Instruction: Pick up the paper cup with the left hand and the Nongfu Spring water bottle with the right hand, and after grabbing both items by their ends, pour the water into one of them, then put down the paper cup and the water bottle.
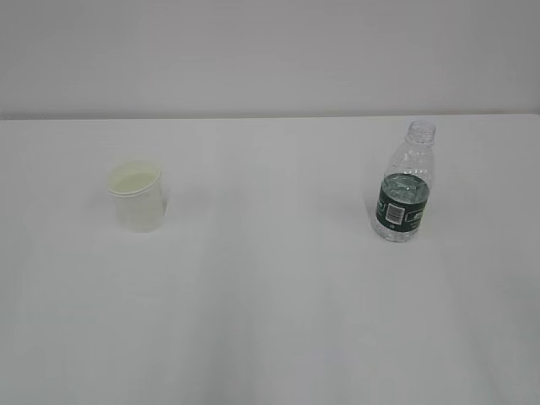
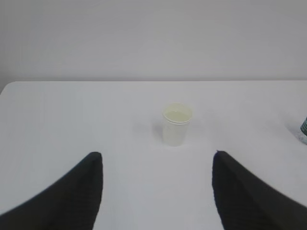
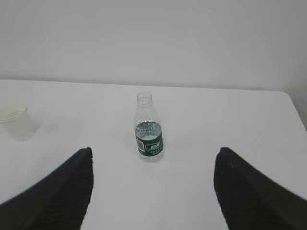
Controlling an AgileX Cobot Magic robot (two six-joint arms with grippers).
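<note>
- Exterior view: the paper cup point(image 1: 135, 197) stands upright at about 9 o'clock on the white worktop point(image 1: 270, 321), and the Nongfu Spring water bottle point(image 1: 405, 184) stands upright at about 3 o'clock, well apart from it. The bottle is capless, with the water point(image 1: 403, 192) filling roughly its lower half. No arm shows here, so I judge the task to be at its very start: the reach toward each item, with nothing yet lifted.
- Left wrist view: the left hand point(image 2: 157, 191) has its jaws spread wide and empty, the two black fingers point(image 2: 72, 196) framing bare worktop. The cup sits at 12 o'clock from the gripper, well ahead and nearly centred between the fingers. This view alone shows that alignment; a sliver of the bottle's green label peeks in at 3 o'clock. The next move calls for a straight advance, then a gentle close on the cup, which should crush easily.
- Right wrist view: the right hand point(image 3: 153, 191) is likewise released and holds nothing. The bottle stands at 12 o'clock, slightly toward 11, well ahead. Here too the open neck reads clearly, with the cup at 10 o'clock. The approach likely needs a small leftward correction, and the grip must keep the open bottle upright.
</note>
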